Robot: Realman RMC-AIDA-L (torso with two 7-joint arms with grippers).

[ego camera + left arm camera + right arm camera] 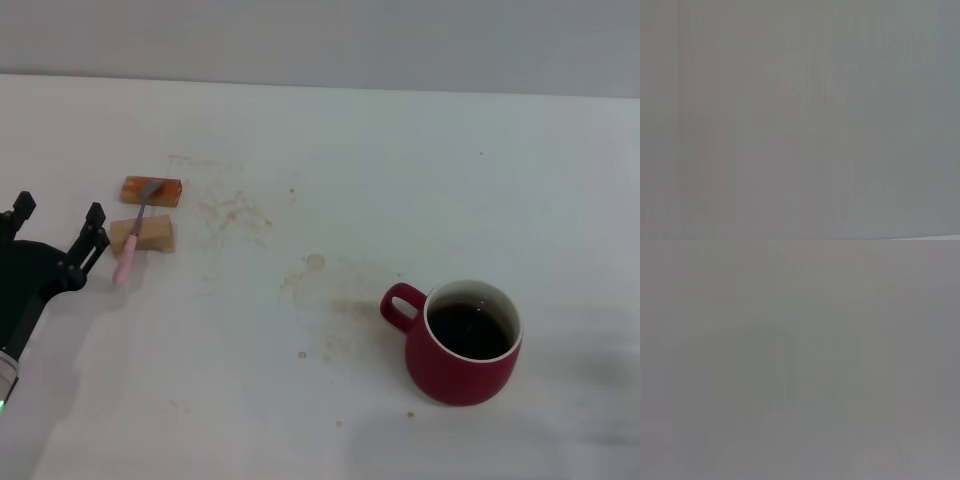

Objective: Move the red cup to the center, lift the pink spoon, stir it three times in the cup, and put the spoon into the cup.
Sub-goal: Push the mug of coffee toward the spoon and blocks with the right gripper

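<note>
Your left claw [58, 222], fingers spread and empty, sits just left of the pink spoon [133, 236], which could slip off its blocks [146, 211] if nudged.

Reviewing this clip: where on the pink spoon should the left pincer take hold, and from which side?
Probably the pale handle end of the pink spoon, from above. The spoon lies propped across the orange block and tan block, its handle overhanging the tan block toward the open left pincer, so fingers can close across it there.
</note>
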